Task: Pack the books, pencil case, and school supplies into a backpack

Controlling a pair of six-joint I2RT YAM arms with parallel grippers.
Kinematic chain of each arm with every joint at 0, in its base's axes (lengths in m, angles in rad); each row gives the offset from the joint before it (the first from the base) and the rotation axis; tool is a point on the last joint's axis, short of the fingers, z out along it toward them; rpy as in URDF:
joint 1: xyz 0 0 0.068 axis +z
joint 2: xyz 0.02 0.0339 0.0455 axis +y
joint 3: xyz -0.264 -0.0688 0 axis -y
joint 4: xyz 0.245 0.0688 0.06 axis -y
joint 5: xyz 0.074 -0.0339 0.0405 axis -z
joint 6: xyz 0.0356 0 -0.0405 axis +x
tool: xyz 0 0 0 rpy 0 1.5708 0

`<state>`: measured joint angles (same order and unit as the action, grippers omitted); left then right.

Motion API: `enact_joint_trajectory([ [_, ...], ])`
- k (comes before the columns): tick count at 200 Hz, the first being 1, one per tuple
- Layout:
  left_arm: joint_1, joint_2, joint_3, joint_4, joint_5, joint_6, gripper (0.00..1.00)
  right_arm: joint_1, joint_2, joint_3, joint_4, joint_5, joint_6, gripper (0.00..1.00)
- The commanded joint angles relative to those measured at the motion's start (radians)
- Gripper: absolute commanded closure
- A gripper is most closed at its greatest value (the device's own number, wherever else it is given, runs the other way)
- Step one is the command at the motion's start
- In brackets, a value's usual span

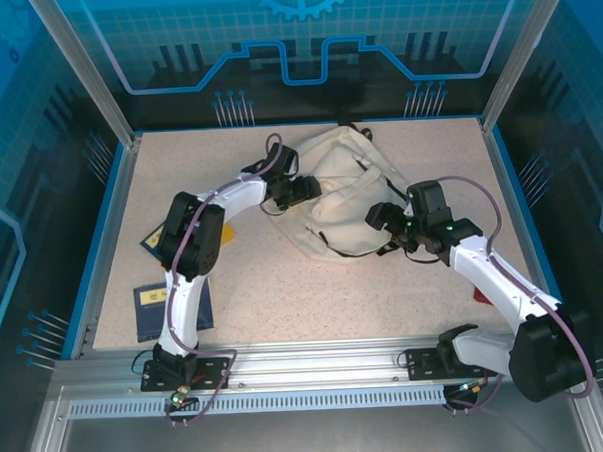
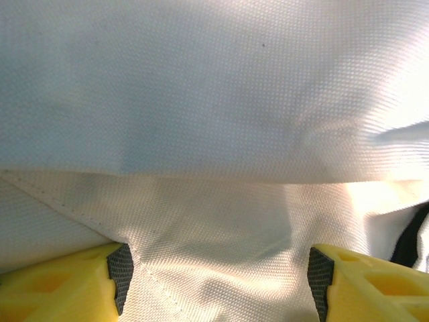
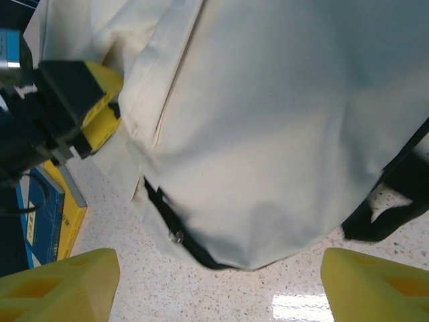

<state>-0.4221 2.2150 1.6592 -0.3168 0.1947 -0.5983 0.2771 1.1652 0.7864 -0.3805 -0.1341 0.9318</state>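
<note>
The cream backpack (image 1: 342, 189) lies slumped in the middle of the table. My left gripper (image 1: 302, 192) is pressed into its left side. In the left wrist view the left gripper (image 2: 221, 272) stands open, with a bulge of backpack cloth (image 2: 214, 121) between its wide-apart pads. My right gripper (image 1: 381, 220) is at the bag's near right edge. In the right wrist view the right gripper (image 3: 221, 282) is open over bare table, just short of the backpack (image 3: 268, 114) and its dark zipper with a metal pull (image 3: 176, 236). Two books (image 1: 153, 309) lie at the left, one (image 1: 152, 239) partly under the left arm.
Black strap ends (image 3: 382, 215) trail from the bag's right side. A book with a blue and yellow cover (image 3: 50, 218) lies beside the bag in the right wrist view. A small red object (image 1: 482, 296) lies by the right arm. Blue rails edge the table (image 1: 285, 307).
</note>
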Motion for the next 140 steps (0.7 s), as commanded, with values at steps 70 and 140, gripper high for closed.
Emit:
enact_joint_trajectory([
  [70,0.092,-0.235,-0.081,-0.191,-0.160,0.039,0.03,0.074,0.049,0.060,-0.053,0.064,-0.087,0.00],
  [140,0.323,-0.396,-0.304,-0.272,-0.437,-0.042,0.01,0.117,0.142,0.131,-0.014,0.038,-0.082,0.00],
])
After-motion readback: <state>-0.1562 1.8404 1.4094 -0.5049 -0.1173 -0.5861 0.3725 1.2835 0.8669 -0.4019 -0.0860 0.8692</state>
